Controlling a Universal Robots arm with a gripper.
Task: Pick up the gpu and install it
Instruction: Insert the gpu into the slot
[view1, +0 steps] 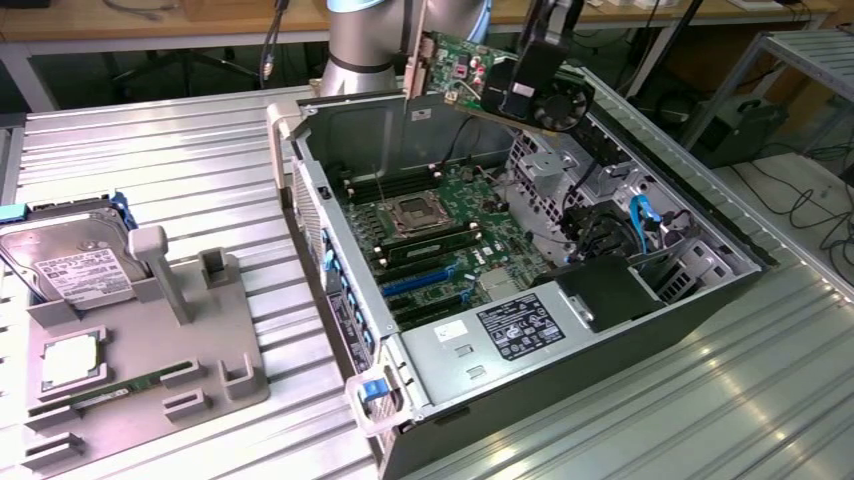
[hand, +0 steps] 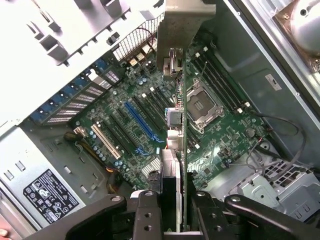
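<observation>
Pick-up complete: the gripper (hand: 174, 210) is clamped on the flat black fan-fitted gpu card (view1: 514, 88), suspended above the open black computer case (view1: 601, 370). Seating into the green motherboard (hand: 125, 125) is not yet done.

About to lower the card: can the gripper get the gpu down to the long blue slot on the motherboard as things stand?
Probably yes: the gripper holds the gpu above the open case, and nothing seems to lie over the blue slot.

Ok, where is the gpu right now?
In the exterior view the gpu is held in the pincer above the open computer case, over its motherboard, not yet in a slot.
</observation>
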